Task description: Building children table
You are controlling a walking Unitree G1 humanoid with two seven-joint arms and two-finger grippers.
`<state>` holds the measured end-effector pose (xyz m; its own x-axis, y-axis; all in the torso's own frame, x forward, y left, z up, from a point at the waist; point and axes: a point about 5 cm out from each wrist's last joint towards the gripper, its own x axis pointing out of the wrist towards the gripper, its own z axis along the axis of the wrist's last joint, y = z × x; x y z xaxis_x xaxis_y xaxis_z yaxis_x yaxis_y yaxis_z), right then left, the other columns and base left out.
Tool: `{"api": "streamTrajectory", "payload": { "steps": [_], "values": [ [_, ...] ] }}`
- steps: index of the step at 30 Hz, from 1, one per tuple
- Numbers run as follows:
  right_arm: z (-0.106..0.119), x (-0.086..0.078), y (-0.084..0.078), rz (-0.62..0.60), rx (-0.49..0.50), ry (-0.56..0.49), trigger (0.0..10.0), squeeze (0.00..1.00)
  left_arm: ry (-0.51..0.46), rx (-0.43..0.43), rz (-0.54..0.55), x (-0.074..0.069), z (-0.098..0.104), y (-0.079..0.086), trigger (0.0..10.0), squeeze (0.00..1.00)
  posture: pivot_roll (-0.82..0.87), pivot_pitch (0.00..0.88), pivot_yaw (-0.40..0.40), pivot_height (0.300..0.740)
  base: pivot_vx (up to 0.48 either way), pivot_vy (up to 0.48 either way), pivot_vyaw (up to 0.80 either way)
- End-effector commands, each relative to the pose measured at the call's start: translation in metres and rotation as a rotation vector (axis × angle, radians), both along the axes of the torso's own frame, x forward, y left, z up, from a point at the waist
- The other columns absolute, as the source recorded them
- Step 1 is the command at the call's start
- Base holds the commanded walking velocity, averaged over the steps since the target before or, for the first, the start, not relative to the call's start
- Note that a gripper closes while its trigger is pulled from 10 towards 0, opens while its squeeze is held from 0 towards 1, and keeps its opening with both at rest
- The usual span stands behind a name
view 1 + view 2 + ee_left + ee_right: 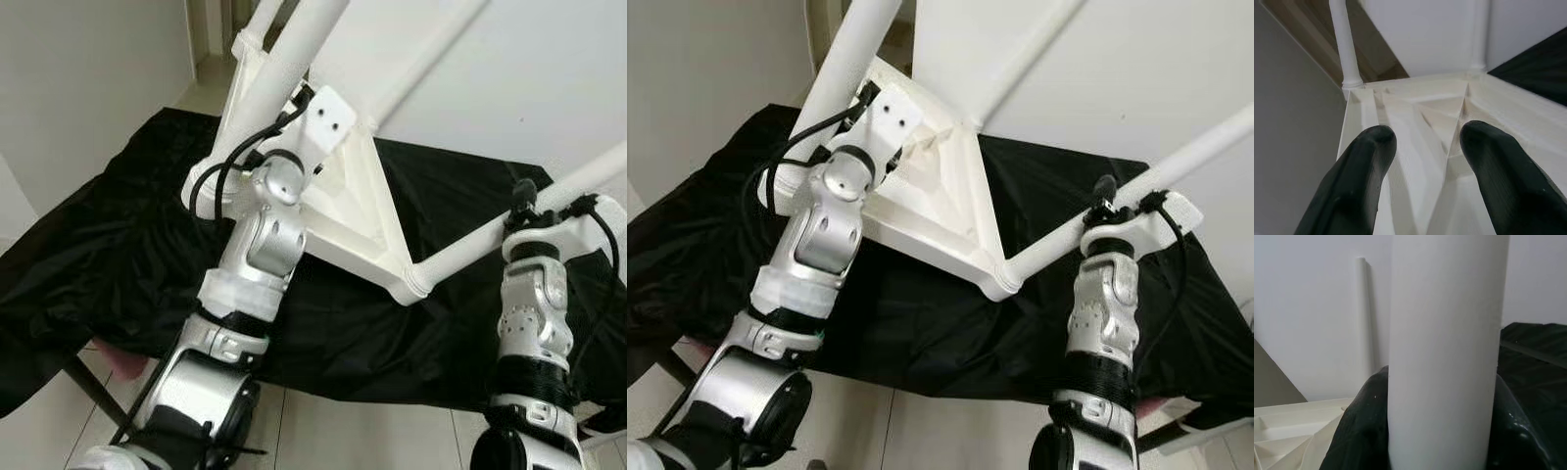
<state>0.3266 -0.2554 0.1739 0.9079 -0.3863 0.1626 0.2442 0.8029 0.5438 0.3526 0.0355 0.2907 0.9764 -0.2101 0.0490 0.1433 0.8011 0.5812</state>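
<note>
Head views: white ribbed plastic table frame w/ round white legs lies tipped over a black cloth-covered bench. To do this well, judge: steady frame w/ left, keep the leg square to its corner socket.

L wrist: left gripper spread apart, fingers over frame ribs, arm raised, elbow bent.

R wrist: right gripper clamped round the leg, held level.
</note>
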Motion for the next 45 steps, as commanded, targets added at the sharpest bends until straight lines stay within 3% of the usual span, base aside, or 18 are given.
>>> {"api": "streamTrajectory", "payload": {
  "steps": [1, 2, 6, 8, 10, 12, 16, 21, 23, 24, 25, 33, 34, 35, 36, 43, 44, 45],
  "values": [
    [-0.119, -0.025, 0.021, 0.037, 0.211, 0.472, 0.0, 0.00, -0.205, -0.061, 0.298, -0.001, 0.015, 0.008, 10.0, 0.00, 0.11, 0.058, 0.044, 0.740, 0.000, 0.000, 0.00],
    [-0.121, -0.015, 0.042, 0.134, 0.234, 0.486, 0.0, 0.00, -0.196, -0.074, 0.262, -0.002, 0.019, -0.004, 10.0, 0.00, 0.12, 0.069, 0.047, 0.740, 0.000, 0.000, 0.00],
    [-0.120, 0.000, 0.078, 0.277, 0.253, 0.494, 0.0, 0.00, -0.180, -0.093, 0.199, -0.004, 0.022, -0.023, 10.0, 0.00, 0.12, 0.076, 0.046, 0.740, 0.000, 0.000, 0.00],
    [-0.120, 0.000, 0.078, 0.277, 0.253, 0.494, 0.0, 0.00, -0.180, -0.093, 0.199, -0.004, 0.022, -0.023, 10.0, 0.00, 0.12, 0.076, 0.046, 0.740, 0.000, 0.000, 0.00],
    [-0.113, 0.012, 0.115, 0.400, 0.284, 0.477, 0.0, 0.00, -0.150, -0.084, 0.138, -0.005, 0.016, -0.043, 10.0, 0.00, 0.13, 0.090, 0.045, 0.740, 0.000, 0.000, 0.00],
    [-0.113, 0.012, 0.115, 0.400, 0.284, 0.477, 0.0, 0.00, -0.150, -0.084, 0.138, -0.005, 0.016, -0.043, 10.0, 0.00, 0.13, 0.090, 0.045, 0.740, 0.000, 0.000, 0.00],
    [-0.102, 0.019, 0.151, 0.528, 0.272, 0.434, 0.0, 0.00, -0.055, -0.058, 0.082, -0.006, -0.005, -0.056, 10.0, 0.00, 0.14, 0.105, 0.049, 0.740, 0.000, 0.000, 0.00],
    [-0.103, 0.019, 0.148, 0.519, 0.278, 0.437, 0.0, 0.00, -0.027, -0.067, 0.069, -0.007, -0.011, -0.056, 10.0, 0.00, 0.14, 0.110, 0.051, 0.740, 0.000, 0.000, 0.00],
    [-0.107, 0.017, 0.141, 0.499, 0.286, 0.445, 8.5, 0.00, 0.006, -0.076, 0.058, -0.007, -0.019, -0.056, 10.0, 0.00, 0.14, 0.116, 0.051, 0.740, 0.000, 0.000, 0.00],
    [-0.107, 0.017, 0.141, 0.499, 0.286, 0.445, 8.5, 0.00, 0.006, -0.076, 0.058, -0.007, -0.019, -0.056, 10.0, 0.00, 0.14, 0.116, 0.051, 0.740, 0.000, 0.000, 0.00],
    [-0.109, 0.017, 0.137, 0.494, 0.286, 0.448, 10.0, 0.00, 0.019, -0.076, 0.054, -0.007, -0.022, -0.055, 10.0, 0.00, 0.14, 0.115, 0.052, 0.740, 0.000, 0.000, 0.00],
    [-0.116, 0.015, 0.119, 0.474, 0.257, 0.457, 10.0, 0.00, 0.150, -0.129, -0.002, -0.007, -0.052, -0.050, 10.0, 0.00, 0.13, 0.122, 0.051, 0.740, 0.000, 0.000, 0.00],
    [-0.115, 0.015, 0.119, 0.473, 0.250, 0.450, 10.0, 0.29, 0.162, -0.137, -0.008, -0.008, -0.055, -0.050, 10.0, 0.00, 0.13, 0.123, 0.050, 0.740, 0.000, 0.000, 0.00],
    [-0.115, 0.015, 0.119, 0.473, 0.250, 0.450, 10.0, 0.29, 0.162, -0.137, -0.008, -0.008, -0.055, -0.050, 10.0, 0.00, 0.13, 0.123, 0.050, 0.740, 0.000, 0.000, 0.00],
    [-0.114, 0.015, 0.119, 0.477, 0.249, 0.442, 10.0, 1.00, 0.165, -0.133, -0.011, -0.008, -0.058, -0.049, 10.0, 0.00, 0.13, 0.122, 0.047, 0.740, 0.000, 0.000, 0.00],
    [-0.108, 0.018, 0.123, 0.518, 0.259, 0.401, 10.0, 1.00, 0.185, -0.105, -0.016, -0.011, -0.070, -0.043, 10.0, 0.00, 0.13, 0.119, 0.041, 0.740, 0.000, 0.000, 0.00],
    [-0.107, 0.019, 0.124, 0.532, 0.255, 0.392, 10.0, 0.00, 0.191, -0.100, -0.009, -0.013, -0.074, -0.041, 10.0, 0.00, 0.13, 0.117, 0.038, 0.740, 0.000, 0.000, 0.00],
    [-0.105, 0.020, 0.125, 0.542, 0.252, 0.382, 10.0, 0.00, 0.198, -0.096, -0.005, -0.015, -0.078, -0.038, 10.0, 0.00, 0.13, 0.117, 0.036, 0.740, 0.000, 0.000, 0.00]
  ]
}}
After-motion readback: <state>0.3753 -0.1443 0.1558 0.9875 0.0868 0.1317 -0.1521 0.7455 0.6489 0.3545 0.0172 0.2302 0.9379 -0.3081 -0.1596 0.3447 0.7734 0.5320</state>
